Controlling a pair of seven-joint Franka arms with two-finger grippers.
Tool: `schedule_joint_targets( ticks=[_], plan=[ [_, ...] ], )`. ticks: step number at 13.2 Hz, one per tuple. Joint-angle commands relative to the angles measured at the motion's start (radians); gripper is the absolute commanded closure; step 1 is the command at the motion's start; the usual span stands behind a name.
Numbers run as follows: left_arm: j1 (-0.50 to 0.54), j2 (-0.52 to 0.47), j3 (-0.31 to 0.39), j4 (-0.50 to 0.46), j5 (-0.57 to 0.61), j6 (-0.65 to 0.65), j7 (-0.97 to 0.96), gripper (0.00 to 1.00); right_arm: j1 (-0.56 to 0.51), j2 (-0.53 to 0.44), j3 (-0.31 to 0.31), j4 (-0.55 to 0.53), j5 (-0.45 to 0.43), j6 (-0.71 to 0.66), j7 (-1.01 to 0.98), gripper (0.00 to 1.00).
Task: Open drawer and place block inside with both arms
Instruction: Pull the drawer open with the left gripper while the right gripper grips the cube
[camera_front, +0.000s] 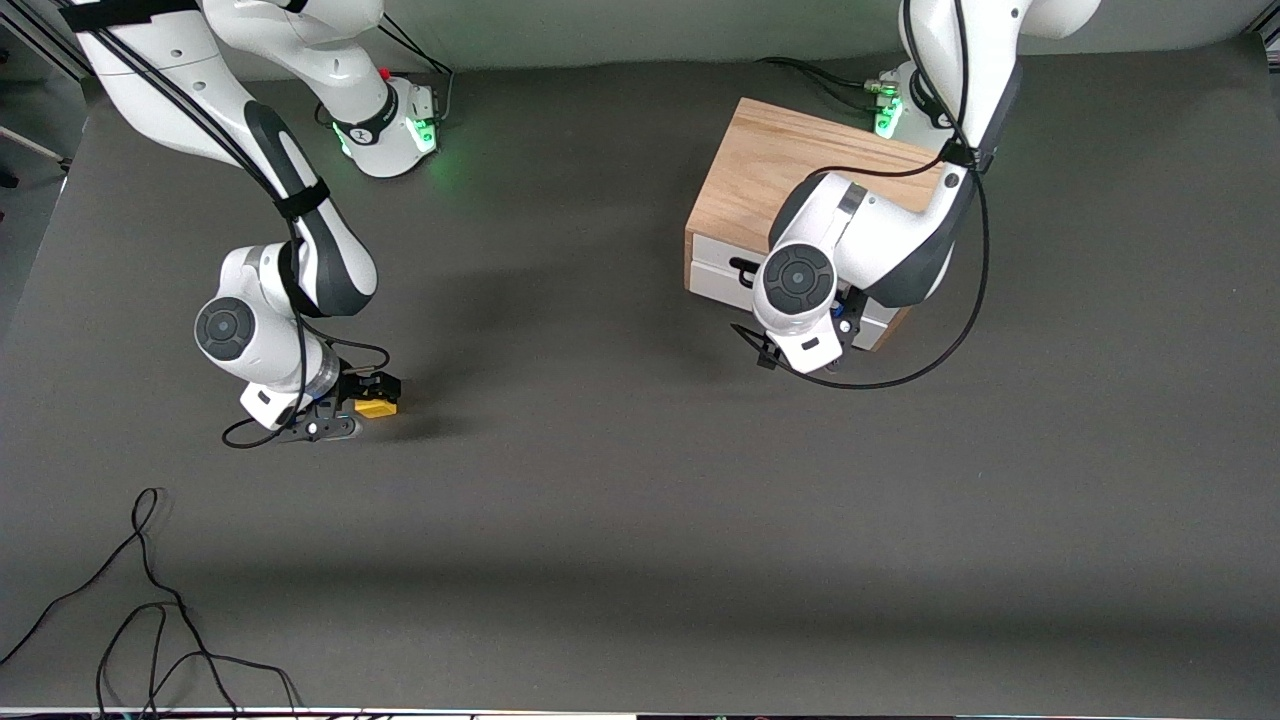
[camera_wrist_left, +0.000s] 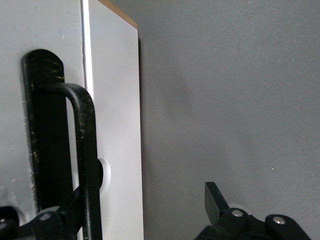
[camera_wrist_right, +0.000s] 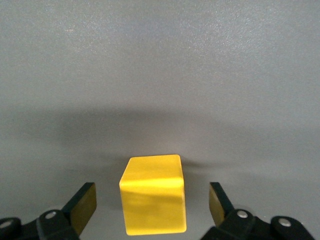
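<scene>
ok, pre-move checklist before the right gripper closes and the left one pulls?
1. Block lies between the right gripper's open fingers, gaps on both sides: ok.
2. Block rests on the table, square to the fingers: ok.
3. Left gripper is at the drawer, open, one finger by the handle: ok.
4. Handle centred between its fingers: not ok, it sits off toward one finger.
5. Drawer open: not ok, front flush with the cabinet.

Grey table with yellow block, oak cabinet, black cable.
</scene>
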Motion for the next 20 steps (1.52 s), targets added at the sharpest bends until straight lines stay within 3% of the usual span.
schedule_joint_targets(
  ticks=[1,9,20],
  plan=[
    [-0.013,0.007,0.007,0.012,0.008,0.036,-0.010,0.00,0.005,0.008,-0.001,-0.009,-0.016,0.034,0.009,0.00],
    [-0.008,0.055,0.007,0.084,0.010,0.080,-0.005,0.00,0.005,0.038,-0.001,-0.023,-0.016,0.091,0.014,0.00],
    [-0.005,0.144,0.009,0.228,0.036,0.085,-0.004,0.00,0.006,0.052,0.001,-0.021,-0.016,0.109,0.012,0.19]
  ],
)
